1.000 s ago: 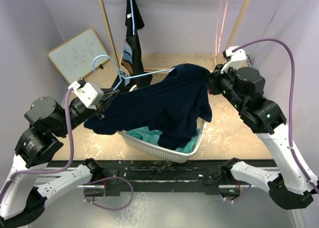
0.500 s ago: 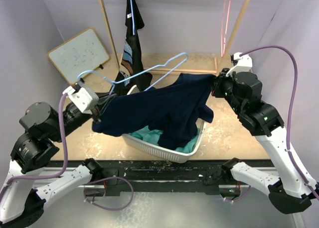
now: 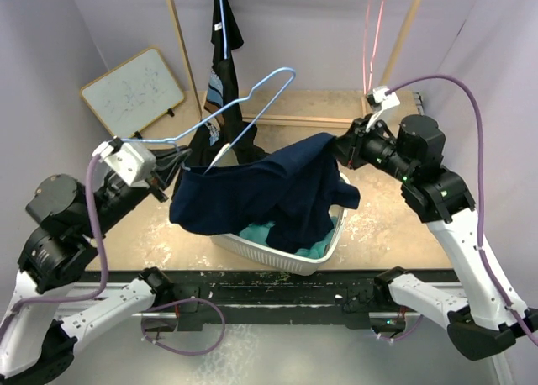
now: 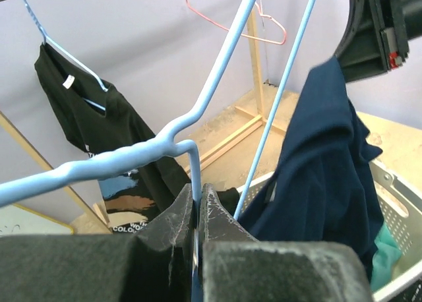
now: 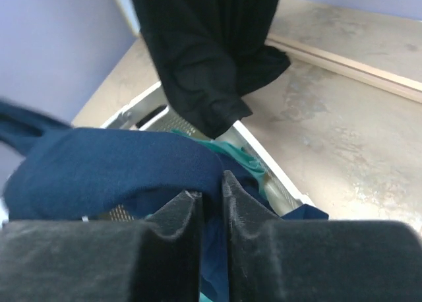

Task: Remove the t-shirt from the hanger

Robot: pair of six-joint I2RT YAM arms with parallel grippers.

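Left gripper [image 4: 196, 206] is clamped tight on the hanger [image 4: 202, 84] wire near its neck; hanger tilts up and away twd the far edge of the table [image 3: 395, 225]. Right gripper [image 5: 211, 203] has fingers nearly together, pinching a fold of the navy t-shirt [image 3: 269, 187]; shirt sags btwn both arms over the basket [image 3: 277, 255] by the near edge, long axis left-right. One wire leg dips behind the cloth, can't tell if it's threaded; prob needs a rightward pull off that leg.
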